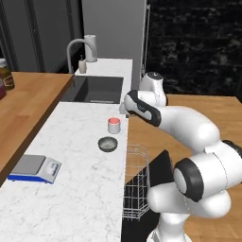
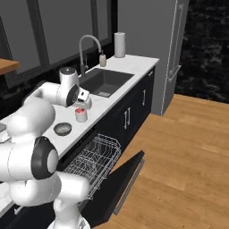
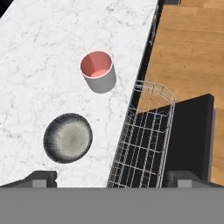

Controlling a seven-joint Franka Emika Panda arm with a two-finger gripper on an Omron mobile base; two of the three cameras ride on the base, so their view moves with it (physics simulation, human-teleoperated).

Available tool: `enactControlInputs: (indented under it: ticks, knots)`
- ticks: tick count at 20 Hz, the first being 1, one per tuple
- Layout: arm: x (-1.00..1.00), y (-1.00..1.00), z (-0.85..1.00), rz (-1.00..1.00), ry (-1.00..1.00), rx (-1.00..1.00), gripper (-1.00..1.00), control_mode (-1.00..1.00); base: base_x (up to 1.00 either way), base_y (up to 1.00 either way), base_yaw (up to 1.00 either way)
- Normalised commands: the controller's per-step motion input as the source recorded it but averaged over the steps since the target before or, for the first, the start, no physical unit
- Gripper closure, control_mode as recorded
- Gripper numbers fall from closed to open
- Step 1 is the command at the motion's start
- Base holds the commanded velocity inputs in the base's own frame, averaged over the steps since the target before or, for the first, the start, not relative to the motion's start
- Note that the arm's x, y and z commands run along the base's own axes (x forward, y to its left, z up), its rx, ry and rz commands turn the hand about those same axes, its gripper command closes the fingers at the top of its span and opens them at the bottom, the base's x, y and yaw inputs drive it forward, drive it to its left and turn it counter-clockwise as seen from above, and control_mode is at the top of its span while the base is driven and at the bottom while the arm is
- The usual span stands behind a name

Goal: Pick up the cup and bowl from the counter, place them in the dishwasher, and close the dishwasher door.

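Observation:
The red-pink cup (image 1: 114, 125) (image 2: 81, 115) (image 3: 98, 71) stands upright on the white marble counter (image 1: 80, 189), close to its front edge. The dark grey bowl (image 1: 108, 143) (image 2: 62, 129) (image 3: 68, 138) sits just beside it on the same slab. My gripper (image 3: 113, 178) (image 2: 81, 106) hovers above them, nearer the bowl than the cup, open wide and holding nothing. Below the counter edge the dishwasher door (image 1: 160, 165) (image 2: 127, 176) (image 3: 192, 131) hangs open. The white wire rack (image 1: 136, 182) (image 2: 96, 161) (image 3: 144, 140) is pulled out over it.
A sink (image 1: 94, 89) with a faucet (image 1: 75, 47) lies further along the counter. A blue-and-grey scale (image 1: 35, 168) rests on the near part. A brown wooden top (image 1: 23, 104) borders the left. Wooden floor (image 2: 179, 147) lies beyond the open door.

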Motion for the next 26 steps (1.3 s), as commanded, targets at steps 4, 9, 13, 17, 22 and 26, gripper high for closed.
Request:
enactControlInputs:
  ticks: [4,9,13,17,22,26]
  knots:
    - [0.47,0.04,-0.27,-0.03,0.03,-0.01,-1.00,-1.00,0.00,0.00,0.00]
    - [0.36,0.00,-0.18,0.00,0.07,0.00,-1.00,-1.00,0.00,0.00,0.00]
    - [0.44,0.00,-0.16,-0.01,0.08,0.00,-1.00,-1.00,0.00,0.00,0.00]
    - [0.49,0.10,-0.28,-0.02,0.00,-0.02,-1.00,-1.00,0.00,0.00,0.00]
    - [0.40,0.30,-0.48,-0.03,0.00,-0.05,-1.00,-1.00,0.00,0.00,0.00]
    - [0.34,0.14,-0.34,-0.02,0.04,-0.01,-1.00,-1.00,0.00,0.00,0.00]
